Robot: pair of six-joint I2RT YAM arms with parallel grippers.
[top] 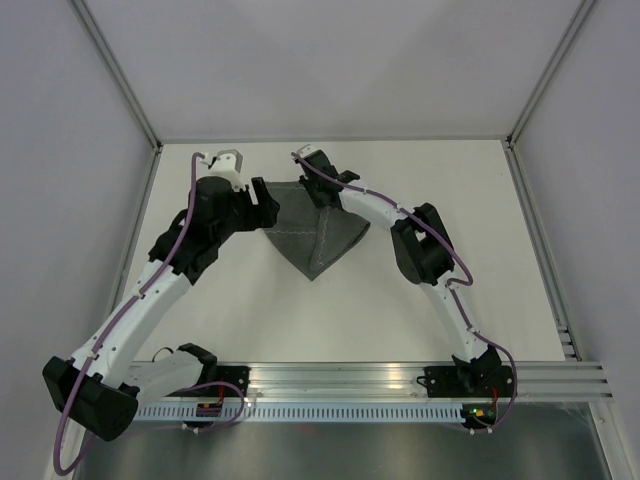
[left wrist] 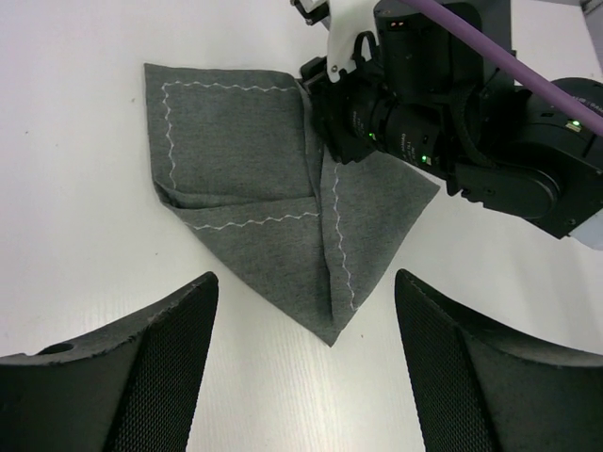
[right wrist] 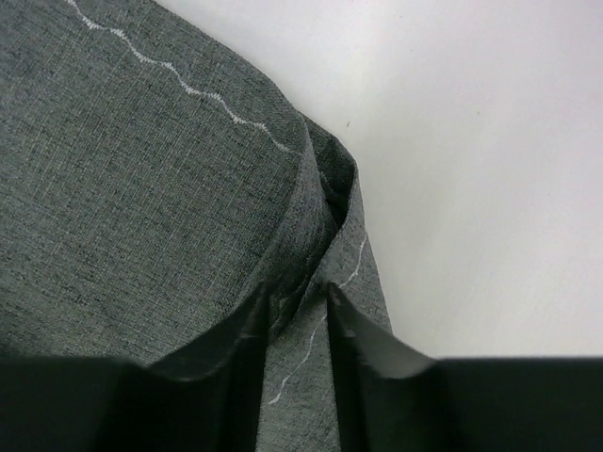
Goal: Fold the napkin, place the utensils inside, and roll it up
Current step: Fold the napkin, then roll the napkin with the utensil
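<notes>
Clearly the right gripper [right wrist: 294,320] is opening just over the far edge of the dark grey stitched napkin [top: 318,238] while the left gripper [left wrist: 303,279] is hovering beside it, spread empty.

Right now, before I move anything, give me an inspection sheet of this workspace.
Surface: white table, nothing spilled.
Job's things: dark grey napkin, partly folded with flaps overlapping; utensils, nothing seen.
Clutter: nothing seen.
Pincers: left pincer open, holding nothing; right pincer partly open and opening over a raised fold at the napkin's edge.
Cables: purple cables run along both arms, off the cloth.
Surroundings: grey walls on three sides; aluminium rail at the near edge.
</notes>
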